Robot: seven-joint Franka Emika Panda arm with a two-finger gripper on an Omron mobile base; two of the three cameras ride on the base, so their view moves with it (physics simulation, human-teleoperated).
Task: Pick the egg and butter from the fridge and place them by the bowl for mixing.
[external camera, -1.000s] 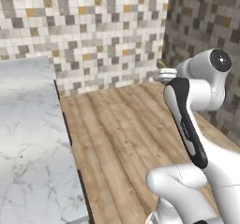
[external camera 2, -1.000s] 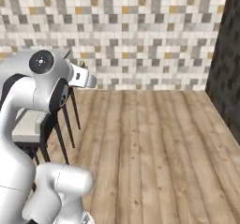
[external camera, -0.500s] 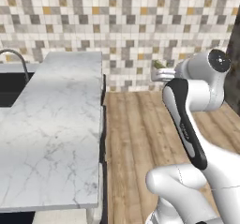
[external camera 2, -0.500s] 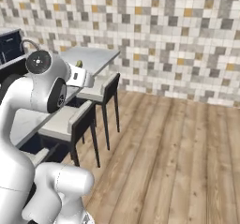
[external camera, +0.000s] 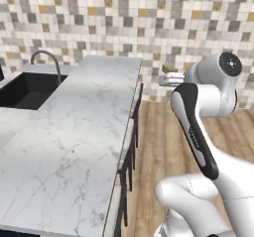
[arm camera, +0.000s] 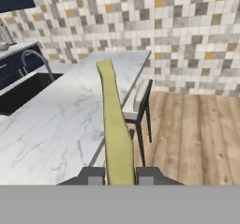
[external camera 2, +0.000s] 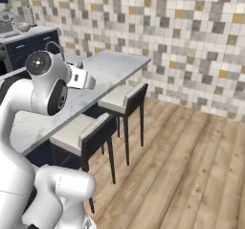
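Note:
A thin yellow-green butter stick (arm camera: 114, 124) juts forward from my gripper (arm camera: 119, 178), which is shut on its near end. In the left base view the butter (external camera: 169, 68) shows as a small green tip over the gripper (external camera: 166, 78), held high beside the island's right edge. In the right base view the butter (external camera 2: 80, 65) peeks out just past the white hand. The egg and the fridge are out of view.
A long marble island counter (external camera: 74, 132) has a black sink (external camera: 25, 89) with an arched faucet (external camera: 47, 62). Dark stools (external camera 2: 103, 130) stand along its side. Wooden floor (external camera 2: 191, 175) lies to the right, a tiled wall (external camera: 129, 18) behind. A dark counter (external camera 2: 24, 39) stands far left.
The base has driven and turned, so the whole scene has shifted: the marble island, sink and stools have come into view. The gripper stays shut on the butter.

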